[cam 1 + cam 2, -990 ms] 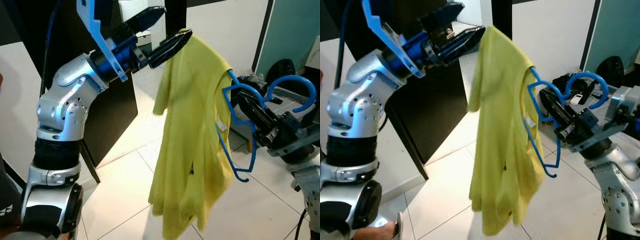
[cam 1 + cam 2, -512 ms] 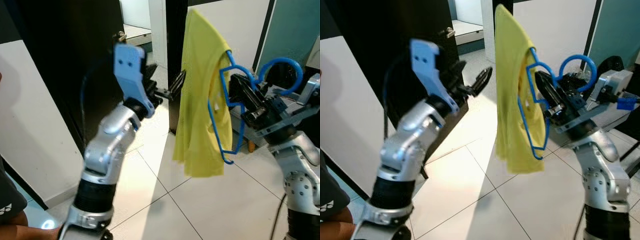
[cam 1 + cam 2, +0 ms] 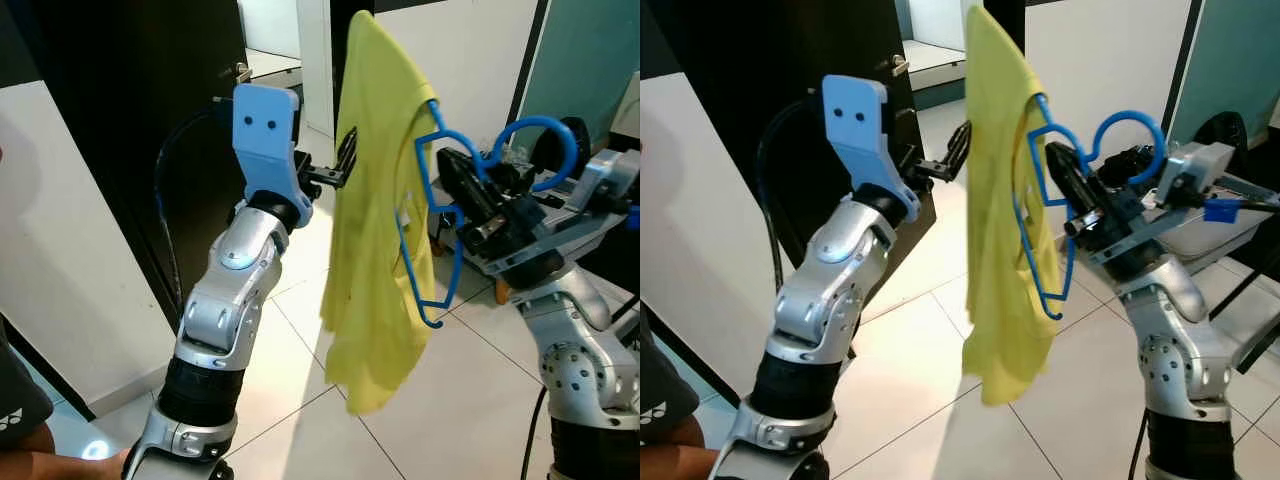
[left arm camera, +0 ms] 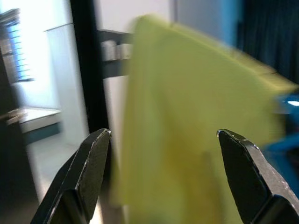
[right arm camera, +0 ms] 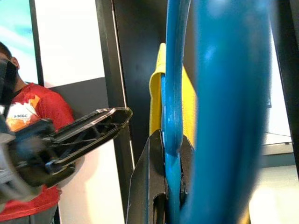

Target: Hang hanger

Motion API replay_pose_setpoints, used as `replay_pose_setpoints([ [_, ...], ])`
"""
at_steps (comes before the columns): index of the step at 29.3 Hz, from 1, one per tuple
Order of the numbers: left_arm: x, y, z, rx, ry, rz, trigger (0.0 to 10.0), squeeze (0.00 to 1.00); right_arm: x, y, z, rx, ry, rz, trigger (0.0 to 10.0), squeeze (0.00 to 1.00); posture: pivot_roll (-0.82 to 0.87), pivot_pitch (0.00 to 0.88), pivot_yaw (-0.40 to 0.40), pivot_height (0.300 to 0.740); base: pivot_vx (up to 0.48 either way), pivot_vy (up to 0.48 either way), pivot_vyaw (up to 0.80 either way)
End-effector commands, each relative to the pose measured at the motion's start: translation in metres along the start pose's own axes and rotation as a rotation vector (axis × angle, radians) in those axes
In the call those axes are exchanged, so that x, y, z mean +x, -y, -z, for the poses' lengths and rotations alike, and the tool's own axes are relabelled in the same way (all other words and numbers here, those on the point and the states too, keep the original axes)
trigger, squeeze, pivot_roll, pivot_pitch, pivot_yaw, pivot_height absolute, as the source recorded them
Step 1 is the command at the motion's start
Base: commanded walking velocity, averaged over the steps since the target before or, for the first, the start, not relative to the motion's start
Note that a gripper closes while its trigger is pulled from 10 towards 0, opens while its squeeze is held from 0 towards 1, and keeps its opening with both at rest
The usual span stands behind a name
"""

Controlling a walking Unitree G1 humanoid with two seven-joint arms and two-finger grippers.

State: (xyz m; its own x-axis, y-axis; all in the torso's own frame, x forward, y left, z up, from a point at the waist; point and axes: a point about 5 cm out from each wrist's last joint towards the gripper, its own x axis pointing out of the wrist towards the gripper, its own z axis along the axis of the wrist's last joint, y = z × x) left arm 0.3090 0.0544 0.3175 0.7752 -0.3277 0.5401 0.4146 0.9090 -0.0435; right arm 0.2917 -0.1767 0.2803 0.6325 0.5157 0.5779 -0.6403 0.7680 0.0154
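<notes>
Hanger [image 3: 437, 215] unchanged in right claw [image 3: 455, 190]; left claw [image 3: 345, 160] open beside the shirt.

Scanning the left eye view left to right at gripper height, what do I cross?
Left gripper → yellow shirt → blue hanger → right gripper.

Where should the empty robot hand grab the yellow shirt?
Probably the top fold of the yellow shirt, where it drapes over the blue hanger. The left tool, open, is beside it, so come in from the robot's left; the lower cloth hangs loose.
</notes>
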Motion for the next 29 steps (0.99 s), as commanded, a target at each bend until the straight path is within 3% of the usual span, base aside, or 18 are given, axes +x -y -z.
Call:
replay_pose_setpoints([
  [1,-0.002,0.005,-0.005,-0.02,0.032,0.025,10.0,0.0,0.008,-0.004,-0.002,-0.014,0.035,-0.021,10.0,0.0,-0.06,0.0,0.051,0.74,0.0,0.0,0.0],
  [10,-0.009,0.017,-0.002,0.004,0.027,0.072,10.0,0.0,0.026,-0.008,0.005,0.005,0.051,-0.041,10.0,0.0,-0.05,0.0,0.042,0.74,0.0,0.0,0.0],
  [15,-0.009,0.013,0.0,0.061,0.024,0.053,10.0,0.0,0.03,-0.014,0.004,0.02,0.065,-0.068,10.0,0.0,-0.05,0.0,0.041,0.74,0.0,0.0,0.0],
  [20,-0.008,0.004,0.001,0.19,0.019,-0.02,10.0,0.0,0.032,-0.023,0.002,0.039,0.083,-0.118,10.0,0.0,-0.06,0.0,0.044,0.74,0.0,0.0,0.0],
  [29,-0.006,-0.01,0.003,0.208,-0.001,-0.097,10.0,0.0,0.031,-0.028,-0.001,0.058,0.103,-0.152,10.0,0.0,-0.06,0.0,0.049,0.74,0.0,0.0,0.0],
])
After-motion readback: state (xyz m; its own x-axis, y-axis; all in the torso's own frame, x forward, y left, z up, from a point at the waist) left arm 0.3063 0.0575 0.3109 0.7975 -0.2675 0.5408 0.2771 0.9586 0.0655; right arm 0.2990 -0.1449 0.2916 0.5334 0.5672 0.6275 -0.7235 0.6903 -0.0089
